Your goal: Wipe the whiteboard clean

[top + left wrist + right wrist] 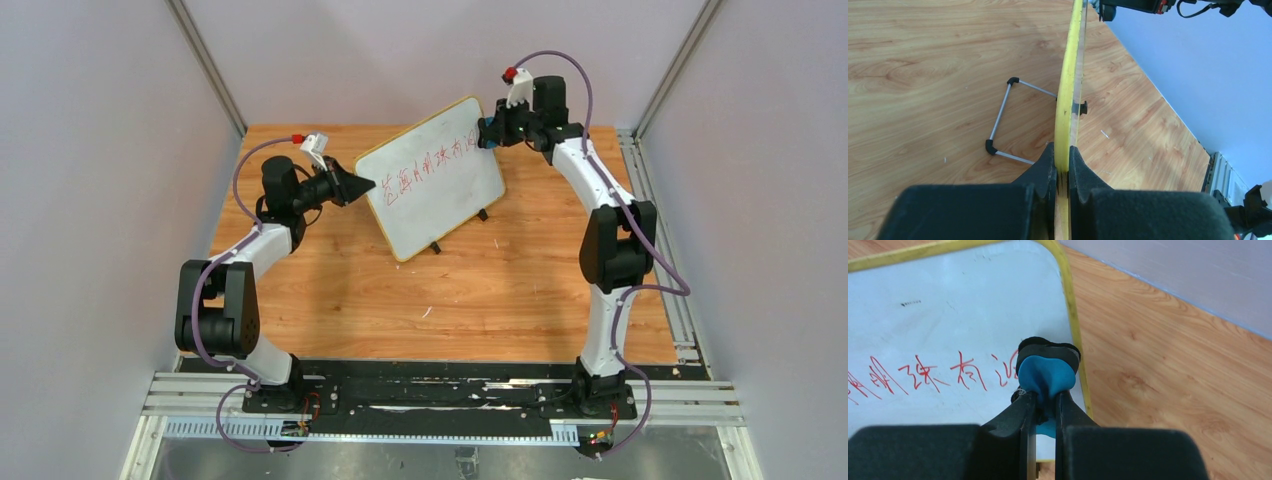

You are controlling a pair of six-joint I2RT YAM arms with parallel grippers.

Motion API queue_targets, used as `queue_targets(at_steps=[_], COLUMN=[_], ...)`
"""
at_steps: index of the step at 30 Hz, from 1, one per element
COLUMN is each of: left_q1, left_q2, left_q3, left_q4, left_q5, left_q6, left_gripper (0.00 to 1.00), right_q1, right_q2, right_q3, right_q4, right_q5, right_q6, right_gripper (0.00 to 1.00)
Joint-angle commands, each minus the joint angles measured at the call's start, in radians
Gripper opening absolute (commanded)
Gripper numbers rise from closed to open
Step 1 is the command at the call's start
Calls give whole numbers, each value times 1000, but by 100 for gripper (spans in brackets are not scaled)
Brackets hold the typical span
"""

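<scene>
From above, the whiteboard [432, 190] stands tilted at the far middle of the counter [450, 300], with my left hand [365, 184] at its left edge and my right hand [487, 133] at its far right corner. My left wrist view shows that hand closed on the yellow rim [1068, 75]. My right wrist view shows that hand clamped on a blue eraser [1045, 375], which is pressed to the board beside the red characters [923, 375].

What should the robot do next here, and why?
Probably slide the blue eraser along the red characters toward the left jaws. The right jaws press it on the whiteboard at the row's end, nothing looks wiped yet, and the left jaws clamp the board's yellow rim, steadying it.
</scene>
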Motion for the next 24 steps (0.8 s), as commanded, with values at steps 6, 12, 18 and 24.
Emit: queue_targets(at_steps=[6,12,18,24], left_q1=[11,11,10,11], left_q2=[24,28,25,24], left_q3=[8,12,10,10], left_q4=[-57,-57,-58,-65], left_q5=[-85,-83,-85,-87], left_q6=[154,151,153,158], left_gripper=[0,0,0,0], right_q1=[24,60,136,210], right_q2=[50,47,48,36], right_q3=[59,15,-16,-58], right_q4=[-47,-24,-20,9], right_q5=[49,57,107,138], right_q6=[-22,-33,-81,-127], right_gripper=[1,1,1,0])
